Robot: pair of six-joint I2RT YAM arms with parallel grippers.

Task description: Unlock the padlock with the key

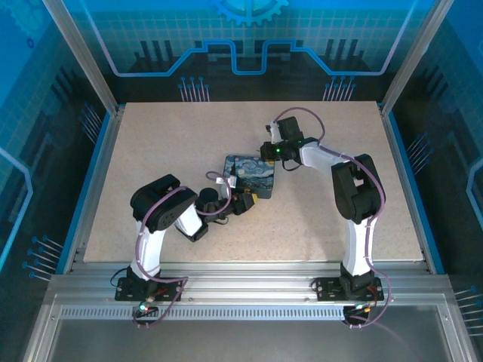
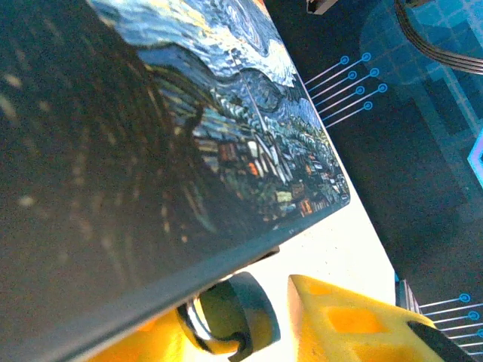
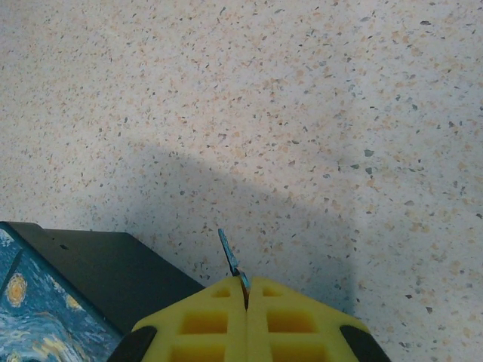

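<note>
The padlock (image 2: 226, 317), dark and round with a shiny metal shackle, lies at the near edge of the Starry Night pad (image 2: 226, 128). It sits between the yellow fingers of my left gripper (image 2: 226, 343). A thin strip of table shows between the padlock and the right finger (image 2: 355, 324), so the jaws stand open around it. My left gripper (image 1: 247, 200) is at the pad's near corner. My right gripper (image 3: 246, 290) is shut on the key (image 3: 229, 256), whose thin blade sticks out forward above the speckled table. It hovers at the pad's far right corner (image 1: 269, 151).
The Starry Night pad (image 1: 253, 175) lies mid-table between the two grippers; its dark side shows at the lower left (image 3: 90, 271). Speckled tabletop (image 1: 166, 151) spreads around it, bounded by metal frame posts and blue walls.
</note>
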